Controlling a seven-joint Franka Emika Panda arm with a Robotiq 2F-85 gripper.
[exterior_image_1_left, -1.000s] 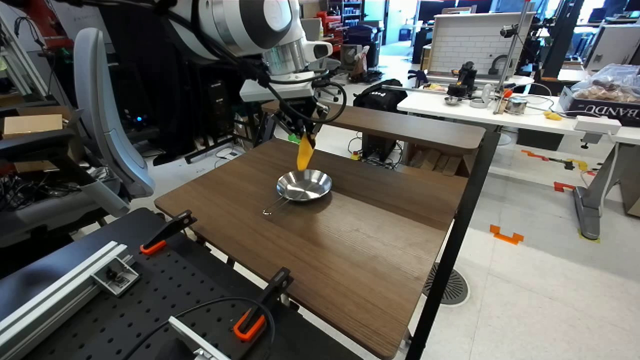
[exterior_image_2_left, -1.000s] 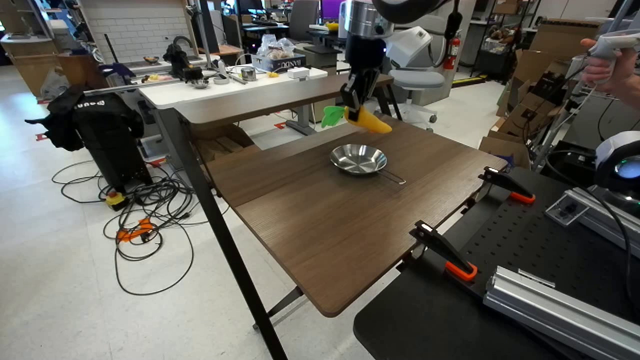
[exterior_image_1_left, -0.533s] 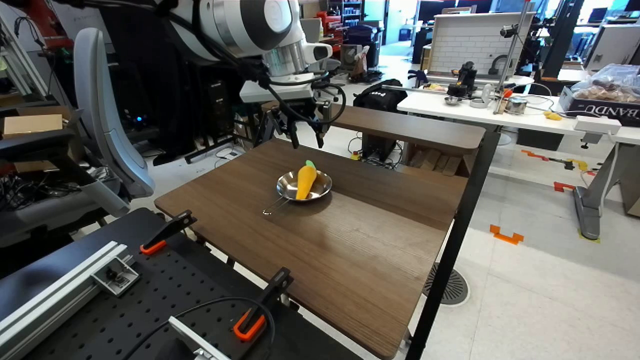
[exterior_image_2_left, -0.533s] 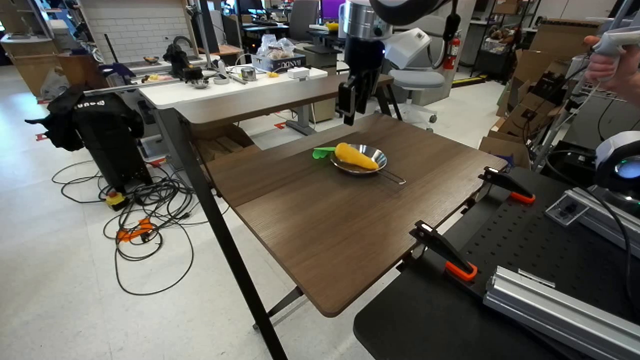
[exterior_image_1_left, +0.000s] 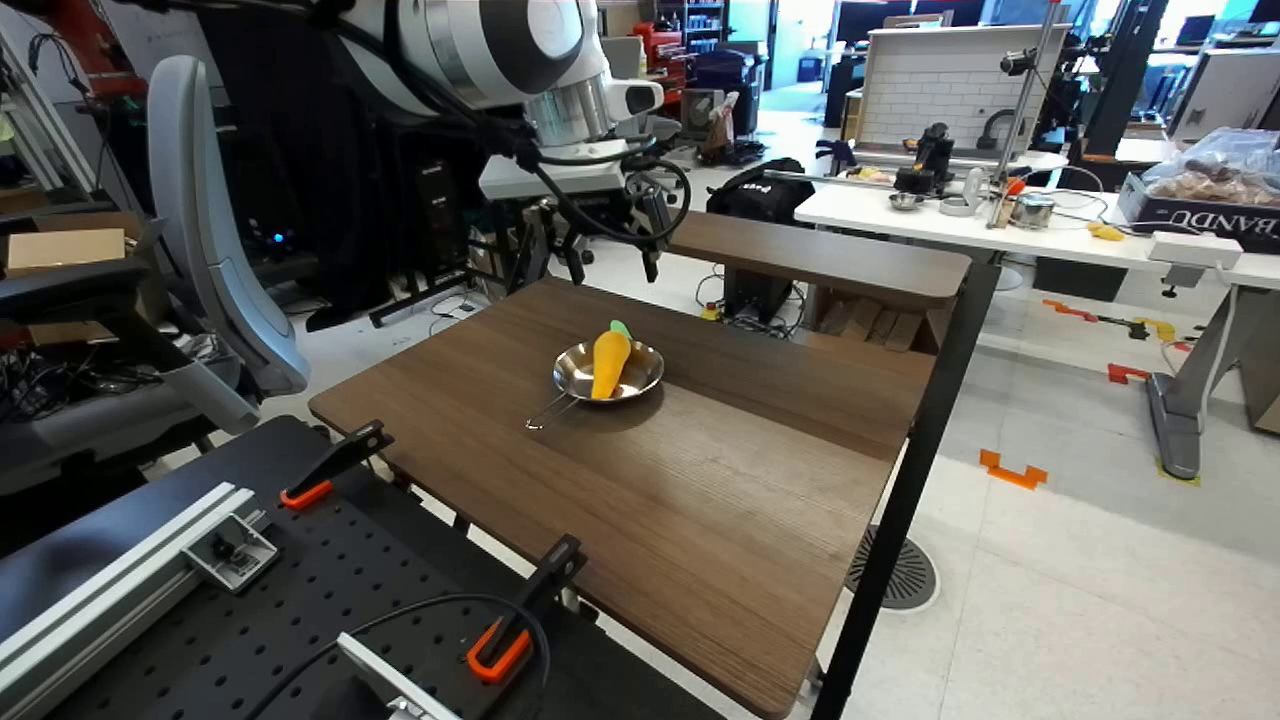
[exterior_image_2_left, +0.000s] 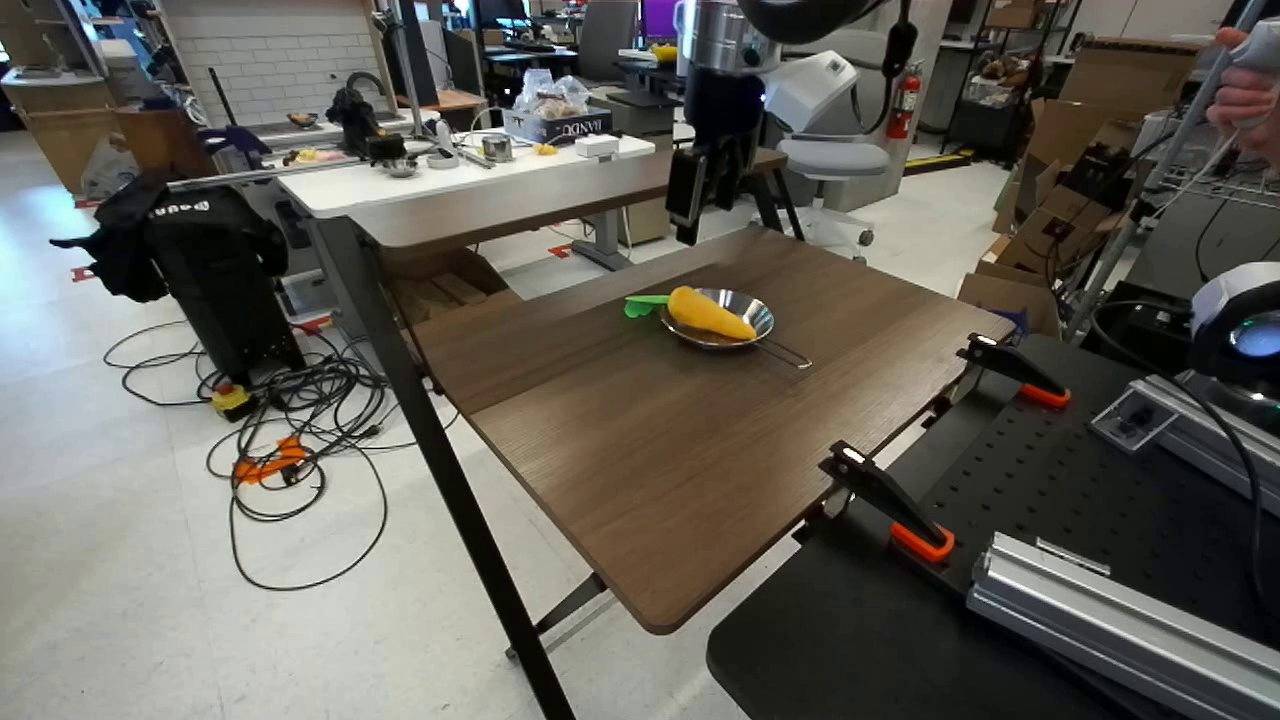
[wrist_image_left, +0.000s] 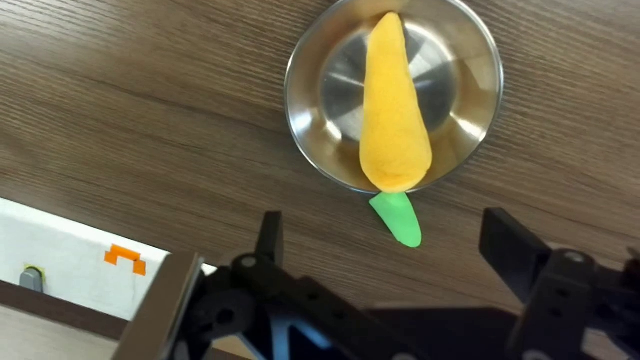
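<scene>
A plush yellow carrot (wrist_image_left: 392, 115) with a green top (wrist_image_left: 400, 220) lies in a small steel pan (wrist_image_left: 315, 145). The green top sticks out over the rim. In both exterior views the carrot (exterior_image_1_left: 610, 365) rests across the pan (exterior_image_2_left: 762, 318), whose wire handle (exterior_image_2_left: 785, 352) points away from the arm. My gripper (exterior_image_1_left: 615, 278) hangs above and behind the pan, touching nothing. Its fingers stand wide apart in the wrist view, one finger (wrist_image_left: 271, 235) to the left of the green top and one to the right, with the green top and the tabletop seen below between them.
The pan stands on a brown wooden table (exterior_image_1_left: 700, 520). A raised wooden shelf (exterior_image_1_left: 800, 245) runs along its far side. Black clamps (exterior_image_2_left: 885, 500) with orange ends grip the edge by a black perforated board (exterior_image_2_left: 1060, 500). A cable (exterior_image_1_left: 670, 215) loops beside the gripper.
The gripper was shut on the carrot above the pan. It has opened, the carrot has dropped into the pan, and the gripper has risen slightly with its fingers spreading wider.
</scene>
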